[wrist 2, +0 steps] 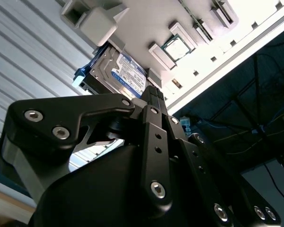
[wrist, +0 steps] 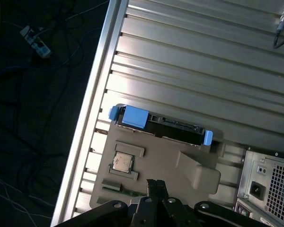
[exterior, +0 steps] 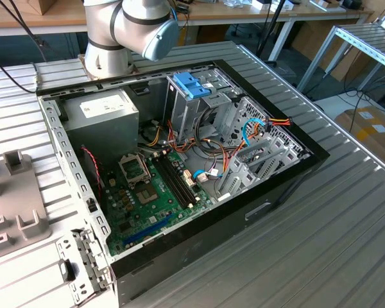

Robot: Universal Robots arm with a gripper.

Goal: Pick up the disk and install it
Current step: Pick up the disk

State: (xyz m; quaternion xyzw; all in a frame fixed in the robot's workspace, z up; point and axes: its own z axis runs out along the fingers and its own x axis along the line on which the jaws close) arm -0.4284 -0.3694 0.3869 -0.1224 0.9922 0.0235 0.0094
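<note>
- Pincer (wrist 2: 153, 91) state: its jaws stand together with nothing between them, as you can see in both wrist views.
- Your target, the disk (wrist: 175, 129), sits ahead of the pincer tips and clear of them. It is lodged at the far edge of the grey fixture tray (wrist: 151, 146), which rests on the ribbed metal bench (wrist: 189, 71).
- Between the pincer and the disk, a processor chip (wrist: 122, 161) lies in its own pocket of the tray, and the tips point at that stretch.
- The second wrist view gives you the disk's white label face. The first wrist view gives you its narrow side, with a blue rail (wrist: 134, 116) at each end. It looks propped on an edge rather than lying flat, though I cannot be sure.
- Handling, as I judge it: stiff, metal-bodied, weighty for its size, slick on the label, and unforgiving of knocks.
- For hold, favour mid-length so it hangs balanced. Press on bare metal or the rails, and keep off the connector side.
- The open computer case (exterior: 179, 160), with its drive cage (exterior: 192, 109), stands to one side of the pincer, apart from the disk.
</note>
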